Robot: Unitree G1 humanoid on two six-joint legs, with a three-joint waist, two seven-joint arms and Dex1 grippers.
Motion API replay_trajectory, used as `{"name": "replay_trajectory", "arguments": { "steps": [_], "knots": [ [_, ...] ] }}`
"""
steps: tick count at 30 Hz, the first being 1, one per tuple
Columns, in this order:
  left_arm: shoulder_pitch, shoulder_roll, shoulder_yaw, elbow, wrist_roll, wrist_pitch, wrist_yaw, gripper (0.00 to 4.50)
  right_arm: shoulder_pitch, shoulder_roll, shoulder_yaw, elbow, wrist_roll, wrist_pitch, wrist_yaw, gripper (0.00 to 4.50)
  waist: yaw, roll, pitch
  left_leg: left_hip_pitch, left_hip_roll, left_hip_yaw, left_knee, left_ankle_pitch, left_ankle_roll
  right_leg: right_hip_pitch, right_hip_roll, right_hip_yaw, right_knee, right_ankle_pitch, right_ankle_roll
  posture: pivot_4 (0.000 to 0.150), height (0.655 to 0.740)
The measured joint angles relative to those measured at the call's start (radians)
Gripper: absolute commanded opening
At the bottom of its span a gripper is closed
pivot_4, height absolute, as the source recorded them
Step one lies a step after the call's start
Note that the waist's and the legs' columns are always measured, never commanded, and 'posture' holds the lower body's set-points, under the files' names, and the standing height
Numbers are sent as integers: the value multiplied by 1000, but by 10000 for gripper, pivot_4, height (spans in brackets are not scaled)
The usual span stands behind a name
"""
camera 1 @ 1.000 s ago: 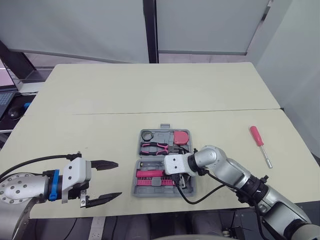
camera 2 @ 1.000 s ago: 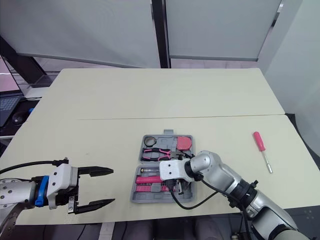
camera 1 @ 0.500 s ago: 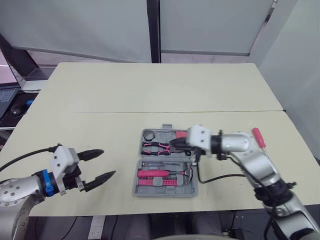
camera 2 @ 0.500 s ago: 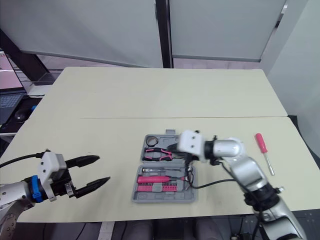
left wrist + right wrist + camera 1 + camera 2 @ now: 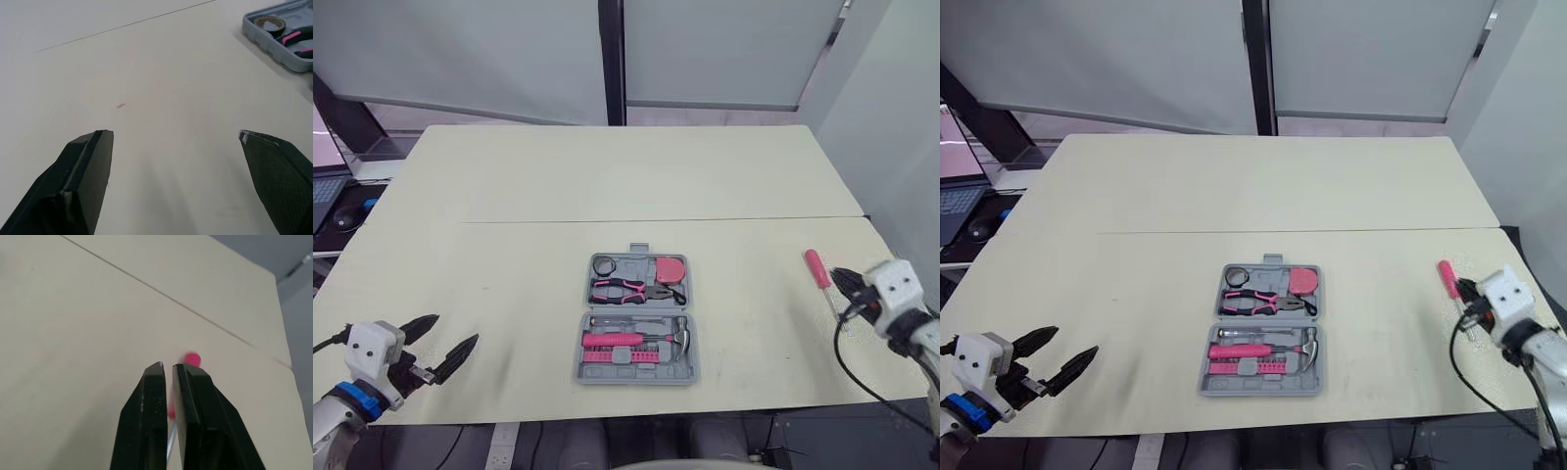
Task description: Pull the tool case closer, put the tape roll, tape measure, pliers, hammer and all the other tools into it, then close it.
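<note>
Table [image 5: 558, 186] | screwdriver [image 5: 817, 266] just beside right gripper [image 5: 167, 368] — fingers nearly together

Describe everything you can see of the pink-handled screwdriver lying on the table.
The screwdriver has a bright pink handle, plastic by its look, and a thin bare metal shaft. It lies flat on the cream table, well to the right of the open tool case, with its handle pointing away from the robot. The right hand, fingers shut, is above the shaft and hides part of it; it does not touch the shaft.
</note>
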Motion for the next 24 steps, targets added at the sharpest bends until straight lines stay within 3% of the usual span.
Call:
{"name": "replay_trajectory", "arguments": {
  "steps": [5,12,24],
  "knots": [
    [0,-43,7,-12,-9,29,77,45000,53,20,-11,71,32,0,-18,23939,-6,0,-1,1,0,2,0,0,0,0,-1,1,0,0,1,1500,7400],
    [54,-73,11,-64,-12,53,124,45000,56,-40,-24,224,38,-45,-5,44464,-5,0,-1,1,0,2,0,0,0,0,-1,1,0,0,-1,1500,7400],
    [67,-42,25,-26,-19,41,101,45000,22,-143,-24,367,41,-126,49,44464,-6,0,-3,1,0,2,0,0,0,0,0,1,0,-2,2,1500,7400]
  ]
}}
